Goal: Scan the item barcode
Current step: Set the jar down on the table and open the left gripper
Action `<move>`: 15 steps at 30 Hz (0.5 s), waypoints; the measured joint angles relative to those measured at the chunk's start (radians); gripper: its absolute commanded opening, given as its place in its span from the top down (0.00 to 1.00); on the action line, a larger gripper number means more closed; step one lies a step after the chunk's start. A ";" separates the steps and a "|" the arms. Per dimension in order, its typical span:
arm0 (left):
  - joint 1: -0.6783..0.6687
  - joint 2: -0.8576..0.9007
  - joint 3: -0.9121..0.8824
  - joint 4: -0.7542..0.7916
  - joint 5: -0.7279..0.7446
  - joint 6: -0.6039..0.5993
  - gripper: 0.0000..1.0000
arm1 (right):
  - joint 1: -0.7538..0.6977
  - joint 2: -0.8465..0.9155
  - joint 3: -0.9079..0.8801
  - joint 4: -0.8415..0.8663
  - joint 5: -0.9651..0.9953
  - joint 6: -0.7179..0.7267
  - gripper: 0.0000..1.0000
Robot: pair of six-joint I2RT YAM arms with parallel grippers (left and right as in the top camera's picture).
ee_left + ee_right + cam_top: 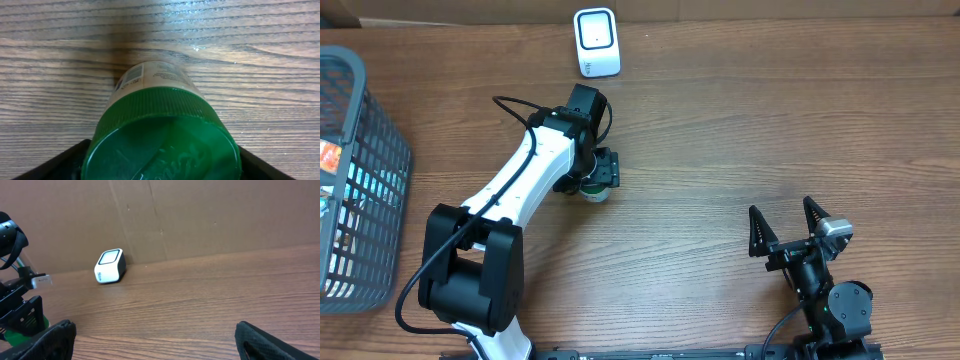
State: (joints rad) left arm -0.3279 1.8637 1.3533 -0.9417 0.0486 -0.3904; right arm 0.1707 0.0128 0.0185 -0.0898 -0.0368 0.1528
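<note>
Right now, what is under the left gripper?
A green-lidded jar on the wooden table; its lid and part of its label show, its base and contents are covered.

The jar (159,107) was a small tub with a dark green, ribbed screw lid (161,147) bearing raised lettering too blurred to read. Below the lid ran a pale label (165,75), with a barcode (133,76) on its left side. The lid was on and faced upward; whether the jar stood fully upright could not be told. It sat on the table (740,120) left of centre. The scanner (596,42), a small white box with a pale window framed in dark, stood at the table's far edge, well apart from the jar.
</note>
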 measured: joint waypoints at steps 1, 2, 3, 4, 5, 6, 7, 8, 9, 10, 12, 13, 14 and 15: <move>0.000 0.000 0.000 0.000 0.000 0.000 0.15 | 0.000 0.000 0.000 0.000 0.000 0.001 0.00; 0.000 0.000 0.000 0.000 0.000 0.000 0.14 | 0.000 0.000 0.000 0.000 0.000 0.000 0.00; 0.000 0.000 0.000 0.000 0.000 0.000 0.13 | 0.000 0.000 0.000 0.000 0.000 0.000 0.00; 0.000 0.000 0.000 0.000 0.000 0.000 0.11 | 0.000 0.000 0.000 0.000 0.000 0.001 0.00; 0.000 0.000 0.000 0.000 0.000 0.000 0.02 | 0.000 0.000 0.000 0.000 0.000 0.001 0.00; 0.000 0.000 0.000 0.000 0.000 0.002 0.00 | 0.000 0.000 0.000 0.000 0.000 0.000 0.00; 0.000 0.000 0.000 0.000 0.001 -0.002 0.00 | 0.000 0.000 0.000 0.000 0.001 0.001 0.00; 0.000 0.000 0.000 0.000 0.002 -0.003 0.00 | 0.000 0.000 0.000 0.000 0.000 0.000 0.00; 0.000 0.000 0.000 -0.001 0.003 -0.002 0.00 | 0.000 0.000 0.000 0.000 0.000 0.000 0.00; 0.000 0.000 0.000 -0.005 0.003 -0.002 0.00 | 0.000 0.000 0.000 0.000 0.000 0.001 0.00; 0.001 0.000 0.011 -0.038 0.003 -0.003 0.00 | 0.000 0.000 0.000 0.000 0.000 0.001 0.00; 0.002 0.000 0.020 -0.056 0.003 -0.002 0.00 | 0.000 0.000 0.000 0.000 0.000 0.000 0.00; 0.003 0.000 0.044 -0.087 0.003 -0.002 0.00 | 0.000 0.000 0.000 0.000 0.000 0.000 0.00; 0.003 0.000 0.071 -0.113 0.003 -0.001 0.00 | 0.000 0.000 0.000 0.000 0.000 0.001 0.00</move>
State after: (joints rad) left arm -0.3244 1.8641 1.4246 -1.0542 0.0513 -0.3916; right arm 0.1707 0.0128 0.0185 -0.0898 -0.0368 0.1535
